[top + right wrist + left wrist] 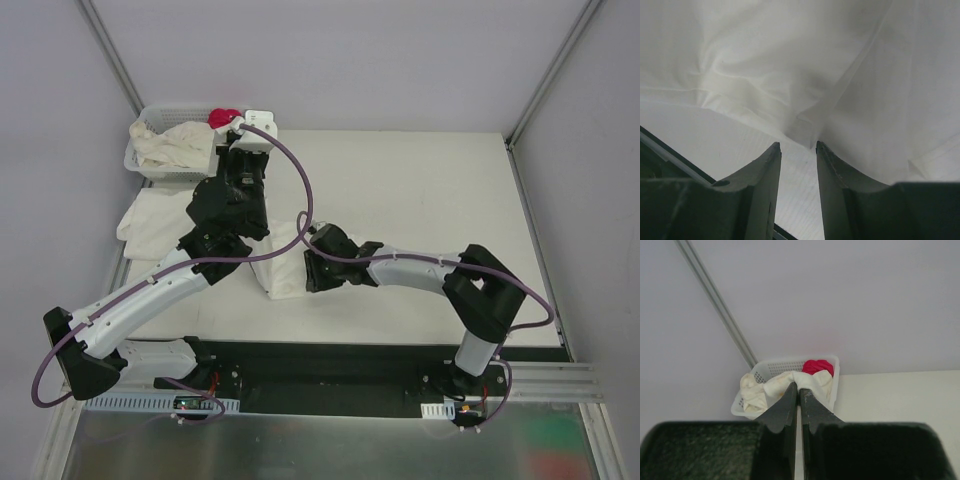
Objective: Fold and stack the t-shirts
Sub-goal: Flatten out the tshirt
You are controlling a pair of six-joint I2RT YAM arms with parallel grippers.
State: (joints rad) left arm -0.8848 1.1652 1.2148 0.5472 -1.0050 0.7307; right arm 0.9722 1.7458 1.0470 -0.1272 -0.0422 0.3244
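A crumpled cream t-shirt (180,148) lies in the white lattice basket (150,118). My left gripper (233,132) is raised at the basket's right end. In the left wrist view it (798,385) is shut, and that t-shirt (812,382) lies in the basket beyond its tips. A part-folded white t-shirt (283,265) lies mid-table. My right gripper (311,262) is open at its right edge. In the right wrist view it (797,145) is low over the table, with a corner of the shirt (805,131) just ahead of the tips. A folded t-shirt (150,215) lies at the left.
A small pink-red cloth (224,116) sits in the basket's right end and also shows in the left wrist view (817,366). The basket (775,362) stands in the table's far left corner against the walls. A metal frame post (715,300) rises behind it.
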